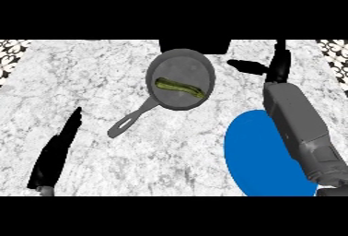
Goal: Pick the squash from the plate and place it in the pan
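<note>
Nearest the camera, the right forearm crosses the blue plate (255, 156), which now holds nothing; its right hand (275, 64) is stretched out to the right of the grey pan (181, 79), fingers straight and open, holding nothing. My guess at the risk: drawing that arm back low could catch the pan's rim or handle and jolt the squash (179, 88), which lies inside the pan. Resting at the view's left, the left hand (58, 150) is open, fingers up

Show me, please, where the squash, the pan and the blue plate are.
squash (179, 88): head view, middle of its body.
pan (130, 121): head view, on its handle.
blue plate (255, 152): head view, bare surface.
</note>
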Robot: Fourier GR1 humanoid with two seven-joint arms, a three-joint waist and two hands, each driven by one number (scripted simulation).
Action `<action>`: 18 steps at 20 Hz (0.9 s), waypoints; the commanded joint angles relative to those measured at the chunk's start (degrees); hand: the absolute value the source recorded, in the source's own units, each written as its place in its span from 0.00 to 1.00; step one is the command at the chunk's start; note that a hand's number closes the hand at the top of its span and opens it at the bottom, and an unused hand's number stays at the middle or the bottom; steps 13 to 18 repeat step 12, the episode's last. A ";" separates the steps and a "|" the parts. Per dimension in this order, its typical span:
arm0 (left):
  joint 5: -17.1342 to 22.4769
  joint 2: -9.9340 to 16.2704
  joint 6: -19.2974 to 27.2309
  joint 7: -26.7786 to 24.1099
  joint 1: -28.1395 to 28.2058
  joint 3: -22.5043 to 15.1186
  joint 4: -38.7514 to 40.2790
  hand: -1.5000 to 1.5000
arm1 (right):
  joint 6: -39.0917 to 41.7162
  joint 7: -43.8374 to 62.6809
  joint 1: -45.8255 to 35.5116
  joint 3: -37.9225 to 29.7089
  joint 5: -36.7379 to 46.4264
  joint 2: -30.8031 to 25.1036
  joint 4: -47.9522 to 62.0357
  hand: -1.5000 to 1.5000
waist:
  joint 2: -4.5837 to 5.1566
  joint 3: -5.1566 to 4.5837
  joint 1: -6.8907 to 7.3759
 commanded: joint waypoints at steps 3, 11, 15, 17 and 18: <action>-0.64 0.04 -0.20 -0.30 3.83 1.23 -3.84 0.50 | 7.55 -4.83 5.82 -1.59 -0.97 -6.16 -1.30 0.00 | -0.15 0.01 -0.16; -1.01 -0.91 -1.24 0.29 2.95 2.35 -3.26 0.50 | 18.58 0.66 17.05 -0.78 -2.56 -14.32 -13.41 0.00 | -0.51 -0.04 -1.06; -0.24 -0.37 -2.53 -1.30 3.58 3.51 -2.53 0.50 | 18.88 1.44 16.81 -0.91 -2.76 -14.24 -14.89 0.00 | -0.45 -0.04 -0.92; -0.24 -0.37 -2.53 -1.30 3.58 3.51 -2.53 0.50 | 18.88 1.44 16.81 -0.91 -2.76 -14.24 -14.89 0.00 | -0.45 -0.04 -0.92; -0.24 -0.37 -2.53 -1.30 3.58 3.51 -2.53 0.50 | 18.88 1.44 16.81 -0.91 -2.76 -14.24 -14.89 0.00 | -0.45 -0.04 -0.92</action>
